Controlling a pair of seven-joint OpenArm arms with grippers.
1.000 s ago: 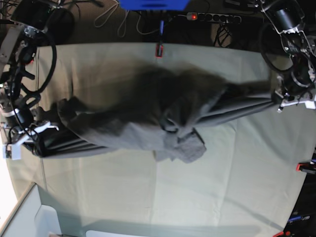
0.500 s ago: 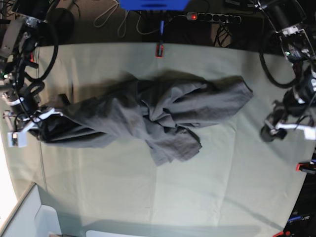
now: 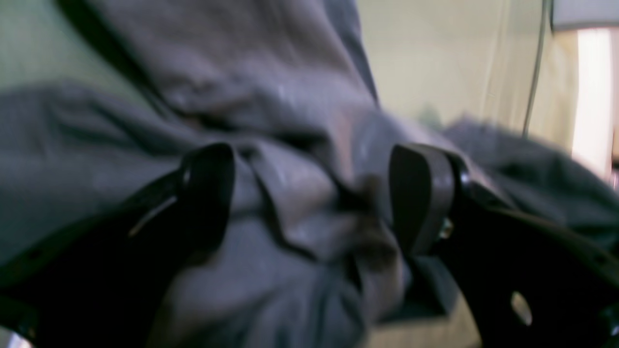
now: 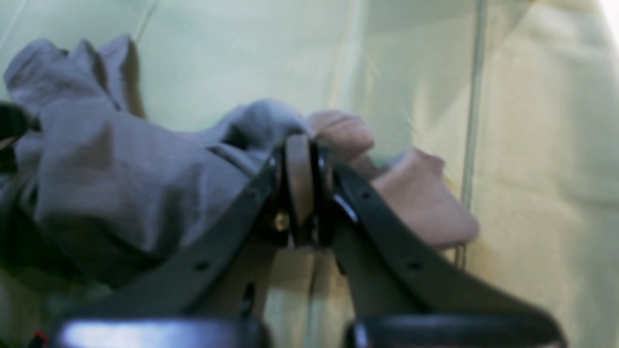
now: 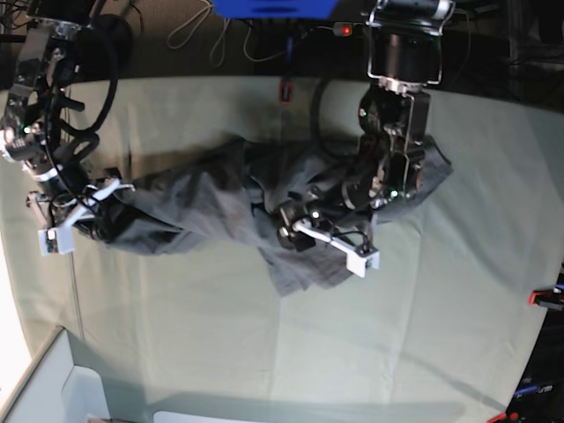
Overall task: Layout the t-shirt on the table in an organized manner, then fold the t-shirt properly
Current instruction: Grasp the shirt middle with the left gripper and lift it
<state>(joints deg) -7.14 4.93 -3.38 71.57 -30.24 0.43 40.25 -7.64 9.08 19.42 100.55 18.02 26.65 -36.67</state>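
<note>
Both arms meet the t-shirt (image 5: pixel 220 211), bunched left-right: right gripper (image 4: pixel 300 169) pinches its end, left gripper (image 3: pixel 309 193) gapes over its middle.

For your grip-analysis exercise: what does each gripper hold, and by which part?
The right gripper is shut on a bunched edge of the t-shirt; which edge is unclear. The left gripper is open over its middle, holding nothing.

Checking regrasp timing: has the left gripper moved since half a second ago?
Yes. The left gripper swung in from the table edge toward its middle, now open over the t-shirt.
</note>
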